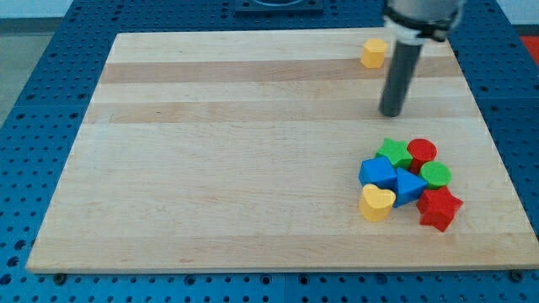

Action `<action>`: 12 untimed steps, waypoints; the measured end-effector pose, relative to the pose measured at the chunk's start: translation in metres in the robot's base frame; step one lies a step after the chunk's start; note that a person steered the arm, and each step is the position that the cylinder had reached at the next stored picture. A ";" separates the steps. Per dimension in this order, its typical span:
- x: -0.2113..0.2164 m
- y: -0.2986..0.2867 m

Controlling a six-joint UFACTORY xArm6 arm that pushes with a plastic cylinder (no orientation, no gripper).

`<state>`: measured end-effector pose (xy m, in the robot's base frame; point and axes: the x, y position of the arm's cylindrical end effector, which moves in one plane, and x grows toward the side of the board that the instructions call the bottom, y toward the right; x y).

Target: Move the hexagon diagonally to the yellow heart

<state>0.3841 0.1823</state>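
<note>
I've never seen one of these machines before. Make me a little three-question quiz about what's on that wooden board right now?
1. True or false: my tip touches the yellow hexagon.
2. Which block lies directly against the yellow heart? A) red cylinder B) blue block C) green star
3. Fill in: the hexagon sits near the view's ____ edge of the board.

Key: 1 false, the tip stands apart, below and right of it. 2 B. 3 top.
</note>
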 end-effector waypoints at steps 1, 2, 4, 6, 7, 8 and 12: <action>-0.048 0.010; -0.100 0.002; -0.079 -0.092; -0.108 0.013; -0.154 0.020; -0.157 -0.035; -0.087 -0.134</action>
<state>0.2975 0.0482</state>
